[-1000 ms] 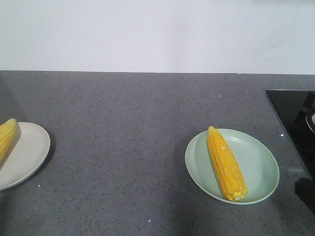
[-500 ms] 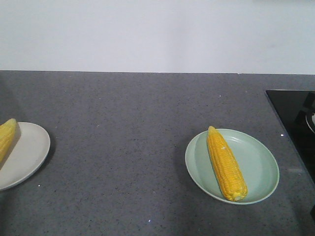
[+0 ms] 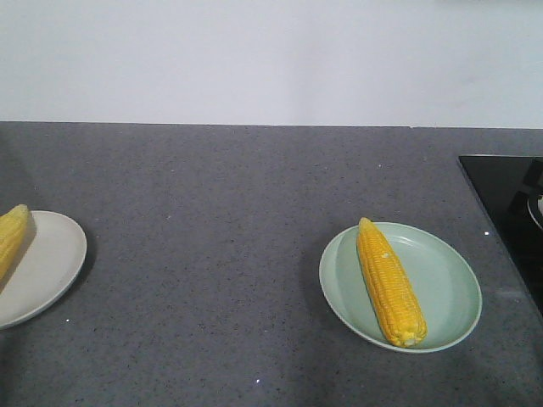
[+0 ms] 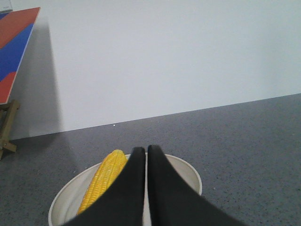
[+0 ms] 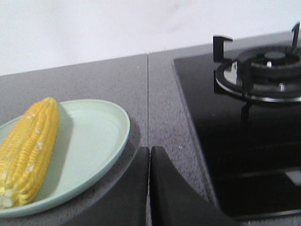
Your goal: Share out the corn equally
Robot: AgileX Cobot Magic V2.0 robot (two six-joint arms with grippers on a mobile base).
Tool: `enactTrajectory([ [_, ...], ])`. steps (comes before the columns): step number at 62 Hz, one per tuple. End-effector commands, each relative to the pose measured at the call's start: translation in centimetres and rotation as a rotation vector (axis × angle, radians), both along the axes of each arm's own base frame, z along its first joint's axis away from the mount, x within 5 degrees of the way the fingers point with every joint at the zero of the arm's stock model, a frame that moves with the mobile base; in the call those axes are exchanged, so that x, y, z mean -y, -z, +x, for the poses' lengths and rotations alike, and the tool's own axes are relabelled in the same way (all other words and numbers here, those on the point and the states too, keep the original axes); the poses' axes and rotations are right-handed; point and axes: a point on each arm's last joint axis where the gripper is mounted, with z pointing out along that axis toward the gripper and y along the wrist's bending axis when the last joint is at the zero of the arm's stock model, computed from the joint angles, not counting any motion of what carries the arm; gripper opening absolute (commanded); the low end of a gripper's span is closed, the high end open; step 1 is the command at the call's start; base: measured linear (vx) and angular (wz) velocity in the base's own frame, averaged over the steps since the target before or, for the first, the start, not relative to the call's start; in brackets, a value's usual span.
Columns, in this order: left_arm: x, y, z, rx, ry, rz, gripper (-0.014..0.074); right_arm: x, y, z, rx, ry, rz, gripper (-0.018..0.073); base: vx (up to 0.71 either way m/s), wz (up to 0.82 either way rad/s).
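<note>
One yellow corn cob [image 3: 390, 283] lies along the left half of a pale green plate [image 3: 445, 288] on the grey counter; the right wrist view shows the same cob [image 5: 28, 150] and plate [image 5: 89, 141]. Another corn cob [image 3: 10, 237] rests on a cream plate [image 3: 51, 254] at the left edge, and appears again as cob [image 4: 103, 179] and plate [image 4: 188, 172] in the left wrist view. My left gripper [image 4: 146, 149] is held in front of the cream plate, shut with nothing in it. My right gripper [image 5: 149, 149] is shut and empty, just right of the green plate.
A black glass hob [image 3: 509, 212] with a burner grate [image 5: 263, 70] occupies the counter's right end. A white wall runs behind the counter. A red and blue board [image 4: 14, 47] leans at the far left.
A dark shape at the lower right edge of the front view, seen a second ago, has drawn back out of frame. Plates and cobs have not moved.
</note>
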Motion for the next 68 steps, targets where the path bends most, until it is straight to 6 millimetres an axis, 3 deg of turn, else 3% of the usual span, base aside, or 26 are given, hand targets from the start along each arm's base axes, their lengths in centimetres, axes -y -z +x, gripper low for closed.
enactTrajectory([
  [1,-0.2,-0.65,-0.22,0.086,-0.021,-0.01,-0.0007,0.0,-0.78,0.08,0.111,-0.003,-0.061,-0.0004,0.0,0.0],
  [20,-0.2,-0.65,-0.22,0.086,-0.021,-0.01,-0.0007,-0.06,-1.76,0.08,0.22,-0.005,-0.024,-0.0004,0.0,0.0],
  [68,-0.2,-0.65,-0.22,0.086,-0.021,-0.01,-0.0007,-0.06,-1.76,0.08,0.221,-0.005,-0.013,-0.0004,0.0,0.0],
])
